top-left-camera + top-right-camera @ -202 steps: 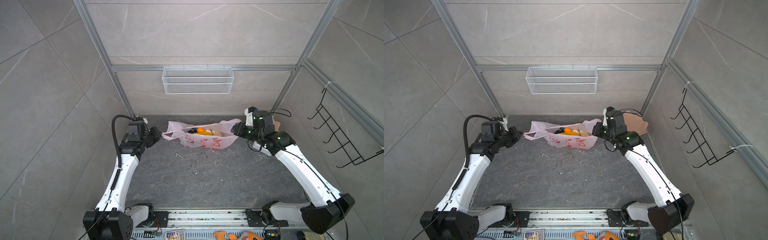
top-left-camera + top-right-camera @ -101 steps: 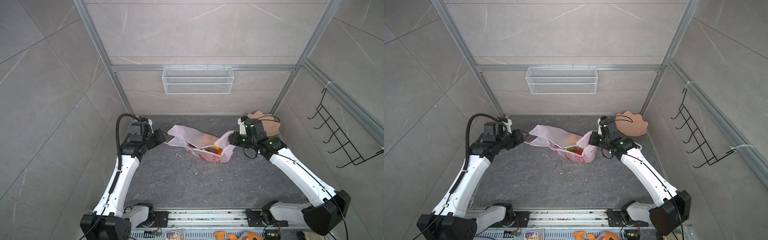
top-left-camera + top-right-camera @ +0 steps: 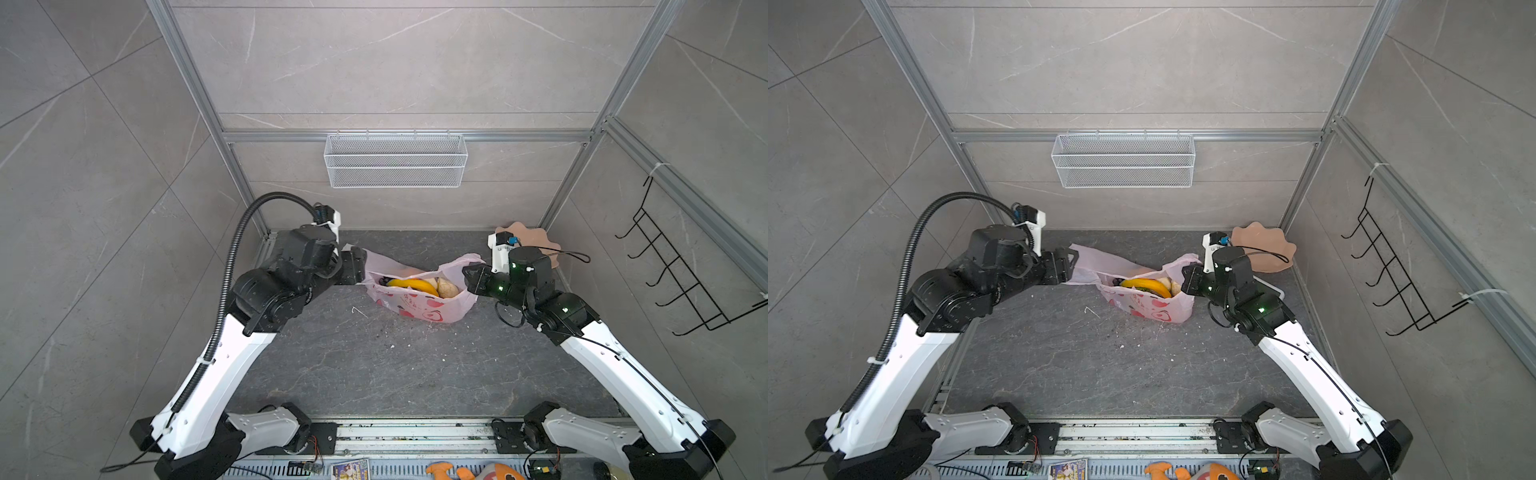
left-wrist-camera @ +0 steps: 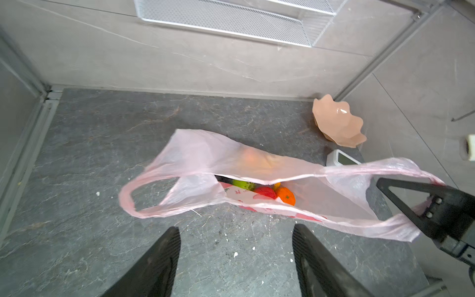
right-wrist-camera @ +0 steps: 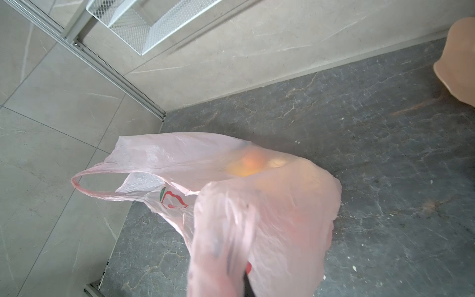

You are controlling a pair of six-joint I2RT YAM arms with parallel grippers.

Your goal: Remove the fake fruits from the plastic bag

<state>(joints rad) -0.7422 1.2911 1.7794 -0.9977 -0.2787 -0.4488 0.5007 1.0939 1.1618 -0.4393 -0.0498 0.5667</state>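
The pale-pink plastic bag (image 3: 419,305) (image 3: 1150,307) sits on the dark floor with its mouth open. Inside lie fake fruits: a yellow banana (image 3: 413,286) and a cream lumpy piece (image 3: 449,288). The left wrist view shows a red apple (image 4: 264,191), an orange tangerine (image 4: 286,196) and a green piece (image 4: 243,184). My left gripper (image 3: 359,266) (image 4: 235,228) is open beside the bag's left end, with bare floor between its fingers and the loose loop handle (image 4: 128,198) in front. My right gripper (image 3: 471,276) (image 5: 241,270) is shut on the bag's right handle, wrapped in plastic.
A peach wavy-edged dish (image 3: 528,237) (image 4: 336,123) stands in the back right corner with a small white device (image 4: 343,159) near it. A wire basket (image 3: 395,160) hangs on the back wall and a black hook rack (image 3: 681,266) on the right wall. An orange plush toy (image 3: 469,471) lies beyond the front rail.
My left gripper has opened and let go of the bag's left handle, which now droops loose. The bag, earlier stretched between both grippers, has come nearer and sagged onto the floor.
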